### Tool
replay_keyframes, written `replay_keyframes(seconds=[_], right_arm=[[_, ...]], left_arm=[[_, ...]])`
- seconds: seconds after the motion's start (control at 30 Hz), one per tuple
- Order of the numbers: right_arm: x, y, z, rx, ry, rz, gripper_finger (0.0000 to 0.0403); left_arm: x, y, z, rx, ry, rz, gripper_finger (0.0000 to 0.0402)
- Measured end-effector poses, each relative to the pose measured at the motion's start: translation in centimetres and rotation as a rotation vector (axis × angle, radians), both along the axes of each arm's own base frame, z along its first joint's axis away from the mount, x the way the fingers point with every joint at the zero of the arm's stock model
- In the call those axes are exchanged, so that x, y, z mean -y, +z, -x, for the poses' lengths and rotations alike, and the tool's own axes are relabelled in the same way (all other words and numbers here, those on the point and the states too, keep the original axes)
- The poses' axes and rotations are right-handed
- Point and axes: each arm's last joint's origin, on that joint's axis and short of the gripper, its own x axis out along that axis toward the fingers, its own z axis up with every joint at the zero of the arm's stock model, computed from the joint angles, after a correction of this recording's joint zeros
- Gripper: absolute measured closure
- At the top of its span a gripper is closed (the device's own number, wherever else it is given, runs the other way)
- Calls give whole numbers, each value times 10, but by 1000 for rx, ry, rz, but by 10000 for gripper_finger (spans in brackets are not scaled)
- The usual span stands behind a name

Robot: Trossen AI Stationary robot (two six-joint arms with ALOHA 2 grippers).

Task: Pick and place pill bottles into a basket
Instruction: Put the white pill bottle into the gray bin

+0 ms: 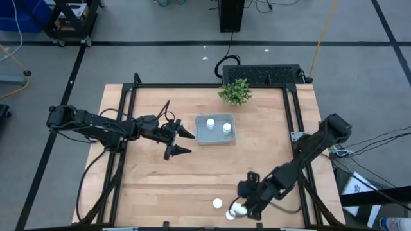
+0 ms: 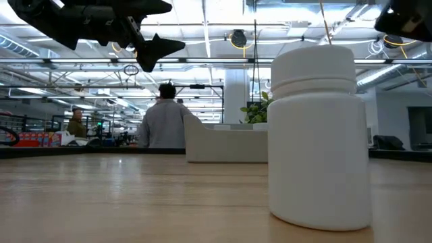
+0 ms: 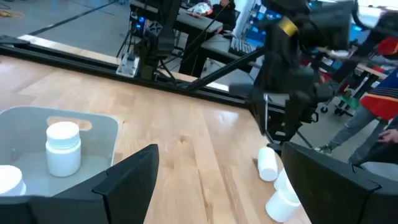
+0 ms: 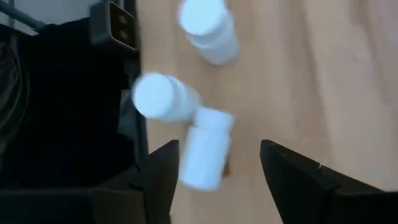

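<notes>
So my right gripper is hanging over the near edge of the table, fingers partly open with nothing between them, and the wrist view is looking straight down on three loose pill bottles. The closest one, the lying bottle, is sitting right in the gap between my fingers. It's on its side, with its long axis pointing roughly away from the wrist, cap end toward the other two. That's the bit that matters: I'm guessing the fingers would close across the narrow body, not end to end.

Just beyond it, touching or nearly so, is a second bottle showing mostly its cap, and a little past that a third bottle on bare wood.

From above, that cluster is at the table's front edge, with one standing bottle a bit apart from the rest.

Farther back, the basket is mid-table, already holding two bottles. My left gripper is waiting open just beside the basket's left side, so it's well away from the loose ones. Right arm is clearly nearer.
</notes>
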Motion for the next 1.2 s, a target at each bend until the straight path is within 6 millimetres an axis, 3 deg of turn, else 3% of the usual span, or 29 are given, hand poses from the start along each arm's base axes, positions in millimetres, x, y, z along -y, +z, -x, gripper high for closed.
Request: replay_keyframes(seconds=[0.13,0.3,0.53,0.97,1.2], right_arm=[[-23,-11,-17,-97,41,-28,165],[-38,-23,-25,-142,7,0,149],[-41,-33,-35,-135,-138,-60,144],[-28,-41,-41,-208,-157,-20,144],[-30,-58,-48,-235,-120,-23,144]], left_arm=[[0,1,0,10,3,21,55],[1,2,0,15,2,35,55],[4,2,0,17,-14,20,55],[9,2,0,22,-38,3,55],[9,2,0,24,-39,-1,55]])
